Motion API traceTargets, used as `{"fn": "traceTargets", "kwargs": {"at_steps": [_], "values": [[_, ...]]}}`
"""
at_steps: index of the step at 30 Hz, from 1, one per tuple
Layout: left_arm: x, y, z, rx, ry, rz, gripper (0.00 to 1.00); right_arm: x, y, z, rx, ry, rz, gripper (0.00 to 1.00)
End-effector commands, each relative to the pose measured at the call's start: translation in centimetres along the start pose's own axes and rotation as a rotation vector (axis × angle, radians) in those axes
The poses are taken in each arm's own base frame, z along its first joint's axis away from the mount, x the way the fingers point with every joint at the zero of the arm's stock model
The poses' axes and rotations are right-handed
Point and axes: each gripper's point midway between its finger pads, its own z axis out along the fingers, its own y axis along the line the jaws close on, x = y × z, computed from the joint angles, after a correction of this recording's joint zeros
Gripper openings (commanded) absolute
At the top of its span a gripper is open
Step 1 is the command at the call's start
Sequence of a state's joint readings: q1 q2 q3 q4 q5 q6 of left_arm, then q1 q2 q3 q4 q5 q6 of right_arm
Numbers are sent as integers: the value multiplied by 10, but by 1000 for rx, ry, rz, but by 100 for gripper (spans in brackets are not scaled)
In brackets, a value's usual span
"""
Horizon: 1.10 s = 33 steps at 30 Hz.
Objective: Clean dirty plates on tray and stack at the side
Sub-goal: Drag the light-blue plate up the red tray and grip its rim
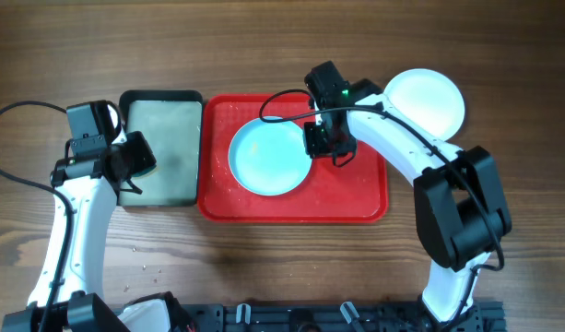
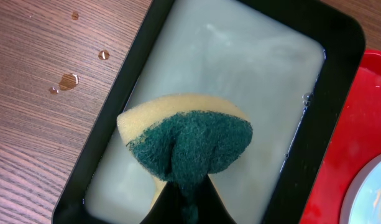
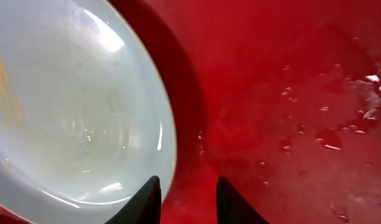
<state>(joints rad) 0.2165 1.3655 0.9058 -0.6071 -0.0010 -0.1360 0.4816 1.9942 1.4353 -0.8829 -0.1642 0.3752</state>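
Note:
A pale aqua plate (image 1: 268, 155) with a yellowish smear lies in the left half of the red tray (image 1: 356, 194). A white plate (image 1: 425, 100) rests on the table beyond the tray's right corner. I see no third plate. My right gripper (image 1: 323, 138) is open at the aqua plate's right rim. In the right wrist view its fingers (image 3: 187, 199) straddle the rim of the plate (image 3: 72, 106), one over the plate and one over the tray (image 3: 289, 93). My left gripper (image 1: 135, 159) is shut on a yellow and green sponge (image 2: 187, 140).
The sponge hangs over a black-rimmed grey-green tray (image 2: 240, 62) of cloudy water, which stands against the red tray's left side (image 2: 358, 137). Water drops (image 2: 69, 79) lie on the wooden table to its left. The red tray is wet with droplets.

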Motion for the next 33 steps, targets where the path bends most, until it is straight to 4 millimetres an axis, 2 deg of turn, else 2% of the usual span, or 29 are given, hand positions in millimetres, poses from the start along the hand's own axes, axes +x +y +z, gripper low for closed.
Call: {"fn": "traceTargets", "kwargs": {"at_steps": [1, 8, 13, 14, 15, 17, 21, 25, 28, 33], "values": [[2, 0, 2, 8, 10, -13, 4, 9, 13, 1, -57, 10, 5, 29], [2, 0, 2, 9, 10, -13, 4, 10, 12, 12, -69, -2, 52, 20], [3, 0, 2, 8, 11, -13, 4, 15, 14, 16, -89, 11, 51, 23], [3, 0, 2, 8, 11, -13, 4, 14, 14, 16, -90, 9, 51, 21], [3, 0, 2, 8, 12, -13, 4, 13, 14, 16, -91, 6, 50, 13], [3, 0, 2, 8, 12, -13, 4, 10, 13, 16, -85, -7, 50, 4], [3, 0, 2, 8, 12, -13, 4, -2, 9, 14, -95, -50, 62, 4], [3, 0, 2, 8, 12, -13, 4, -23, -13, 11, -58, -117, 160, 4], [3, 0, 2, 8, 12, -12, 4, -33, -22, 8, -67, -145, 206, 4], [-2, -1, 2, 13, -9, 1, 4, -36, -25, 7, -72, -155, 201, 4]]}}
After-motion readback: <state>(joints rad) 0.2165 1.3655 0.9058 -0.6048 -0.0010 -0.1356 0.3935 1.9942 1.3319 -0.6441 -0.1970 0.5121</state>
